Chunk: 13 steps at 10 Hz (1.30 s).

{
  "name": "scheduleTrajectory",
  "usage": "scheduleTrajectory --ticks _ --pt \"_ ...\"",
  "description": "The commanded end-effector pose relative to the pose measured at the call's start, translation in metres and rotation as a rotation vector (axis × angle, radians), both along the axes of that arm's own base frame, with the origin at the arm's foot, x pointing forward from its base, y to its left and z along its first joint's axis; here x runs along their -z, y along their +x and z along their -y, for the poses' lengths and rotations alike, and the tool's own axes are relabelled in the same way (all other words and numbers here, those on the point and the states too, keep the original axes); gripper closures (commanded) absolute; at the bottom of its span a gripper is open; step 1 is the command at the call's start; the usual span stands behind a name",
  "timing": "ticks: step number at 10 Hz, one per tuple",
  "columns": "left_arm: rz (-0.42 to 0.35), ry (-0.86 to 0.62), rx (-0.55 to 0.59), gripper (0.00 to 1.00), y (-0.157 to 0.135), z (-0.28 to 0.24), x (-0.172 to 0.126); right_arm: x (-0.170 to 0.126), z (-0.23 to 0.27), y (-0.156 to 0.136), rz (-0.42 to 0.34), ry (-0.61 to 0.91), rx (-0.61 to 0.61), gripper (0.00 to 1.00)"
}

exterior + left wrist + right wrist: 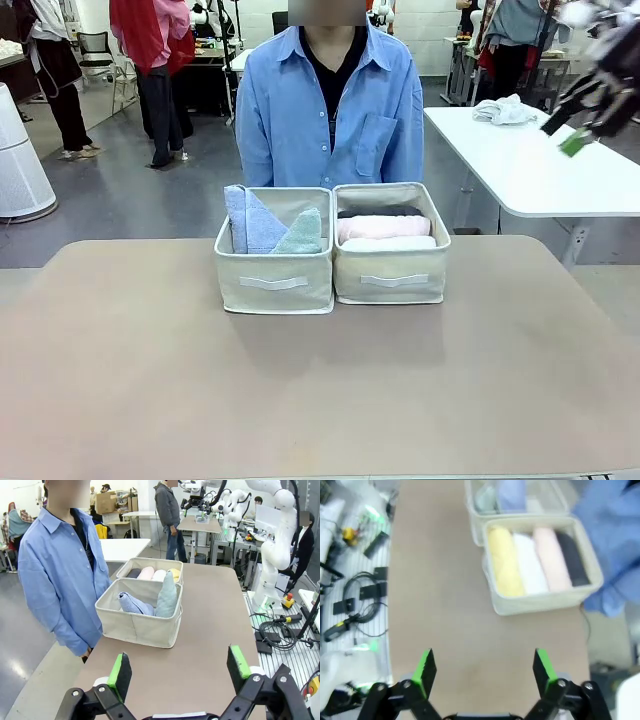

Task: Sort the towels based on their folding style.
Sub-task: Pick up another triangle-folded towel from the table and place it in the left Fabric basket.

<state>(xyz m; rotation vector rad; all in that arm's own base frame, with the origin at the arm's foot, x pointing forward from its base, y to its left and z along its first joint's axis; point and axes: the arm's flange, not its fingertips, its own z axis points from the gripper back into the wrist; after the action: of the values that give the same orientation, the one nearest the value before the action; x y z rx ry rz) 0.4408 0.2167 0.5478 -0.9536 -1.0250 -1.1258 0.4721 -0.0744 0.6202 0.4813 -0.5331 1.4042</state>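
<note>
Two beige fabric boxes stood side by side, touching, near the far edge of the tan tabletop (320,380), directly in front of a person in a light blue button shirt (330,105) who stood at the far side. The left beige fabric box (274,280) held the two cone-folded terry towels: the periwinkle-blue pointed cone (250,222) leaned against the box's left wall, and the mint-green pointed cone (303,234) stood just beside it, tip up. The right beige fabric box (391,272) held the rolled towels lying parallel in a row, packed against one another: from the person's side toward the robot, a dark grey roll (574,557), a pink roll (551,559), a white roll (529,562) and a yellow roll (504,562). From the front camera the dark grey, pink and white rolls showed above the box rim, while the yellow one was hidden behind the near wall. The left hand (180,672) hovered above the bare tabletop at the boxes' side, its green-padded fingers spread wide apart with nothing between them. The right hand (484,669) hung high over the tabletop, looking down on the box of rolls, its fingers likewise wide apart and empty; in the front view it appeared as a blurred dark shape at the upper right. A white side table (530,165) behind carried a crumpled whitish rag (505,110).
</note>
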Motion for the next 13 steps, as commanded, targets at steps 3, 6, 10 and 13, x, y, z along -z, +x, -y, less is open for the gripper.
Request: scheduleTrajectory --ticks 3,6,10,13 --pt "0.017 -0.001 0.009 0.00 -0.002 0.000 0.000 0.015 0.105 0.010 -0.112 0.290 -0.083 0.00" --pt "0.017 -0.001 0.009 0.00 -0.002 0.000 0.000 0.050 0.147 0.012 -0.028 0.354 -0.094 0.00" --pt "0.017 -0.001 0.009 0.00 -0.002 0.000 0.000 0.055 0.146 0.017 0.042 0.363 -0.008 0.00" --pt "0.017 -0.001 0.009 0.00 -0.002 0.000 0.000 0.057 0.159 0.011 0.001 0.361 -0.044 0.00"
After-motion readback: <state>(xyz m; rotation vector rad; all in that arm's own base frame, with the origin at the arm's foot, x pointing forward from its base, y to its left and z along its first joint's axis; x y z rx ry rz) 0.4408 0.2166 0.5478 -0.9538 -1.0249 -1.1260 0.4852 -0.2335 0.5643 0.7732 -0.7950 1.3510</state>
